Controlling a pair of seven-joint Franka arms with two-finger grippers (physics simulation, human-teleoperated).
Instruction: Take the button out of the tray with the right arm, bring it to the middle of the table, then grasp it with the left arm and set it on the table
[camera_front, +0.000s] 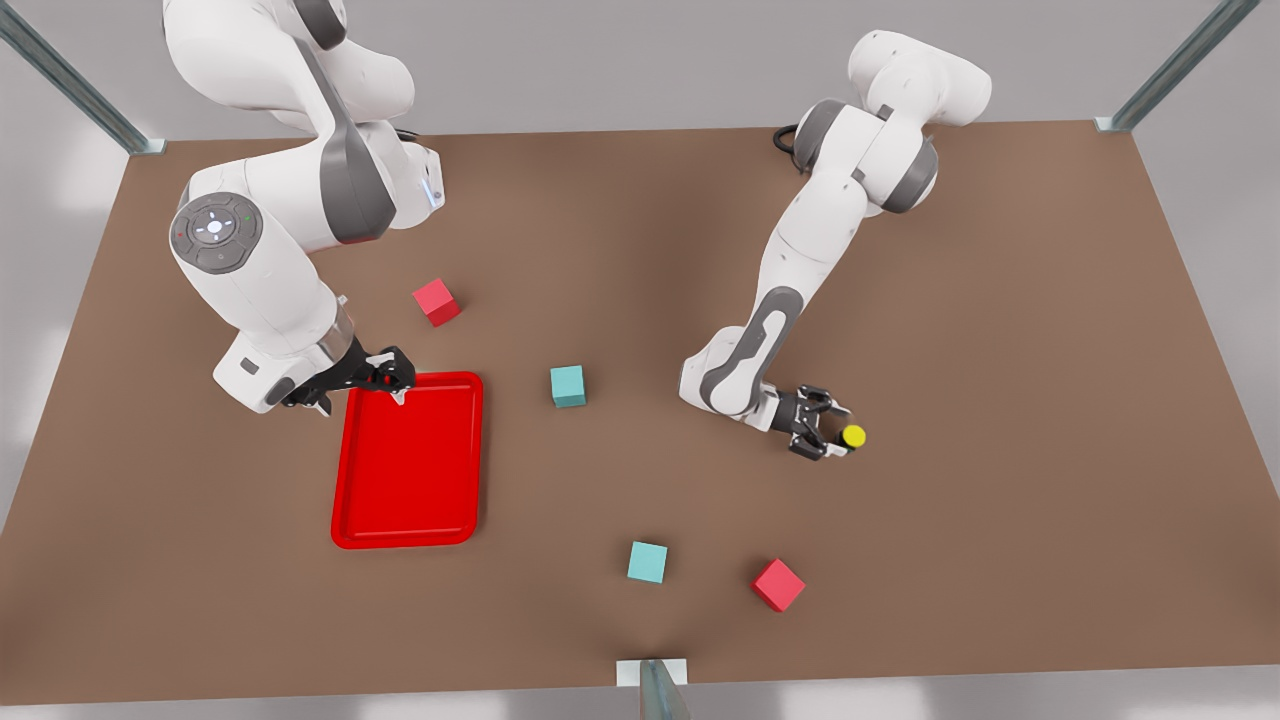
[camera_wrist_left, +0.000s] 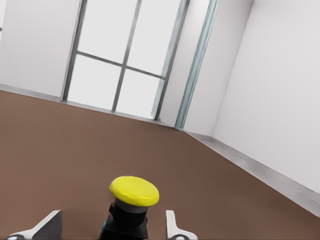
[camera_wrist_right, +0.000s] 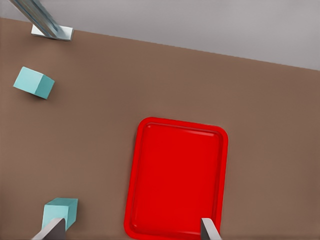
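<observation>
Red tray (camera_front: 408, 470) holds nothing; right gripper (camera_front: 396, 380) hangs spread wide over its far rim. Left gripper (camera_front: 832, 437), fingers parted, flanks the button (camera_front: 853, 436). Two teal cubes (camera_front: 568, 386), two red cubes (camera_front: 437, 301) on table (camera_front: 1000, 400).

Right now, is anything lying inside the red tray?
Nothing lies on the tray; its red floor is bare. The right gripper, open, covers its far rim in the front view. The button sits between the left gripper's open fingers, away from the tray.
</observation>
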